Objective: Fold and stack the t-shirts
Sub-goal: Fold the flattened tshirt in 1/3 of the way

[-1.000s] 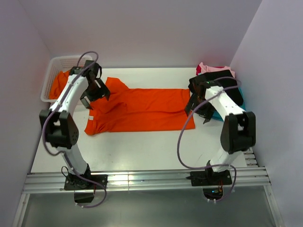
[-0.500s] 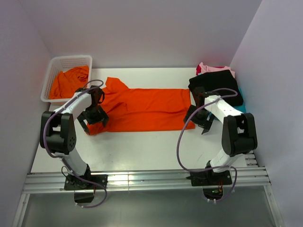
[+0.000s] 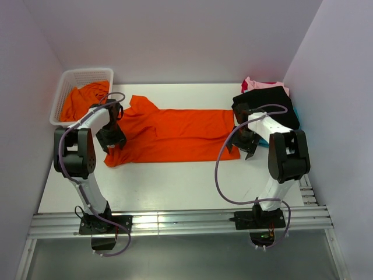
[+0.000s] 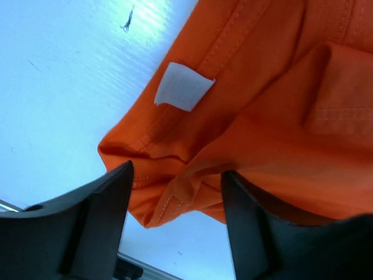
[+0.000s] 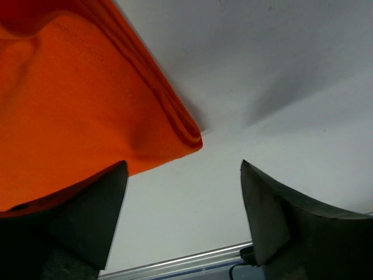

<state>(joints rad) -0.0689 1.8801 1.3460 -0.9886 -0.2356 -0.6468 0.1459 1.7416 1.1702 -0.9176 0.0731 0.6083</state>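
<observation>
Two grippers stand open, neither holding anything. One shirt (image 3: 175, 135) lies spread across the table (image 3: 175, 181). The left gripper (image 3: 112, 139) straddles its bunched near-left corner by the label (image 4: 183, 86); the right gripper (image 3: 243, 141) straddles the near-right corner.

Risk: the left jaws may pinch only one layer of the bunch. The right corner sits toward one finger and may slip out.

At far left, the basket (image 3: 70, 79) holds more orange cloth. The stack (image 3: 271, 100) crowds the right arm.

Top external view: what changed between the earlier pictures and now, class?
The left arm drew back from the basket to the near-left corner of the orange t-shirt; the right arm edged onto its near-right corner. Both jaws open, nothing gripped. Shirt, basket and folded stack stayed put.
</observation>
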